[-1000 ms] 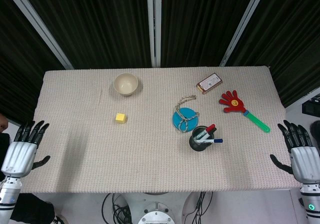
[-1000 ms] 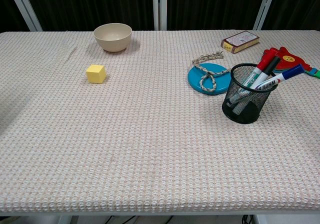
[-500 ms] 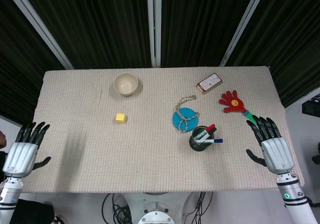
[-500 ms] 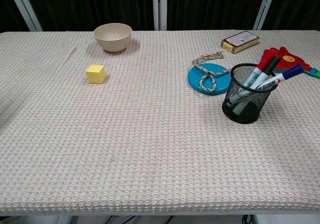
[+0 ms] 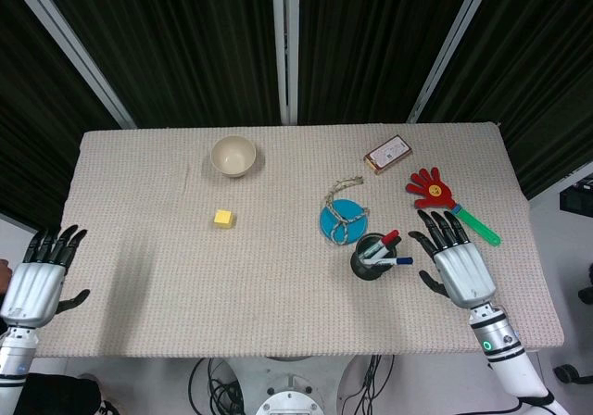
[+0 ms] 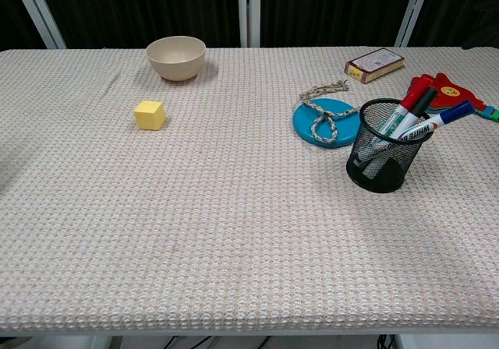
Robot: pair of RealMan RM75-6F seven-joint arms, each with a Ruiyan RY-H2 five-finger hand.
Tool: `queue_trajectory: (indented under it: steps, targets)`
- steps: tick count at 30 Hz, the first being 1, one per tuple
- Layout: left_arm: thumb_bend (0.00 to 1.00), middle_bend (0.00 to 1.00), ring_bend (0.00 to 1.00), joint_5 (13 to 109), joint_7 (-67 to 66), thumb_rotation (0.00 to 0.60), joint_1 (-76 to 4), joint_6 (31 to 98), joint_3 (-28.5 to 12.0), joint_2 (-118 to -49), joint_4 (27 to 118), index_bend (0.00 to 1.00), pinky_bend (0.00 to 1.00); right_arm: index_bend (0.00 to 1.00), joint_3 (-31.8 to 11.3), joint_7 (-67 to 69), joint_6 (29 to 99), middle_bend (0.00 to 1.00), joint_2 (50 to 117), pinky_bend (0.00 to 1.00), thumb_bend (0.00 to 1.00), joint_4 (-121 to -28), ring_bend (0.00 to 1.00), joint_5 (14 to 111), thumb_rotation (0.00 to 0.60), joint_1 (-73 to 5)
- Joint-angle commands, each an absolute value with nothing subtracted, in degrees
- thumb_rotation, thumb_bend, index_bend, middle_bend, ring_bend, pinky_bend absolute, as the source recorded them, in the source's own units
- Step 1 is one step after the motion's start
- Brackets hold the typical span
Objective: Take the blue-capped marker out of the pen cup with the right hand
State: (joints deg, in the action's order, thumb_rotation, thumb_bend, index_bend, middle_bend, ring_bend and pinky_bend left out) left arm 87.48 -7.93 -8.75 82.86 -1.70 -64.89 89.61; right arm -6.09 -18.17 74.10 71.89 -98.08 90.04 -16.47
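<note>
From the head view, the right hand hovers beside the pen cup, fingers spread, holding nothing. Chest view: the blue-capped marker sits in the cup, ungrasped; everything's left to do.

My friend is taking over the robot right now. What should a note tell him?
Right hand: open, empty, just right of the pen cup.
Left hand: open, empty, at the table's left edge.
Blue-capped marker: in the cup, leaning right, beside a red-capped marker.
Done: nothing taken out yet.
Left: grip the blue-capped marker with the right hand and lift it out.
</note>
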Motion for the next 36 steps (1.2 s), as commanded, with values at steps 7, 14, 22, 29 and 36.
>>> queue_trajectory:
  steps: [7,14,22,29,36]
  targets:
    - [0.13,0.04,0.00,87.8,-6.5,0.600,-8.7,82.6,-1.3,-64.2,89.7,0.08,0.00,0.30,-5.7,-20.1,72.6,0.00,74.8,0.00,0.20,-97.2,0.00,88.7,0.600,-18.1]
    - [0.13,0.04,0.00,88.3,-5.5,0.600,-8.4,83.6,-1.4,-64.3,89.2,0.09,0.00,0.38,-5.9,-21.4,73.0,0.00,75.5,0.00,0.23,-96.4,0.00,89.3,0.600,-19.0]
    - [0.13,0.04,0.00,88.3,-5.1,0.600,-8.4,83.5,-1.4,-64.2,88.9,0.10,0.00,0.42,-5.7,-22.5,72.8,0.00,75.9,0.00,0.24,-96.7,0.00,88.1,0.600,-19.2]
    - [0.13,0.04,0.00,88.2,-4.7,0.600,-8.4,83.4,-1.4,-64.3,88.6,0.10,0.00,0.47,-5.5,-23.2,72.7,0.00,76.2,0.00,0.26,-96.6,0.00,87.0,0.600,-19.3]
    - [0.13,0.04,0.00,87.9,-4.6,0.600,-8.4,83.2,-1.4,-64.4,88.5,0.10,0.00,0.50,-5.4,-23.4,72.8,0.00,76.4,0.00,0.28,-96.5,0.00,86.5,0.600,-19.5]
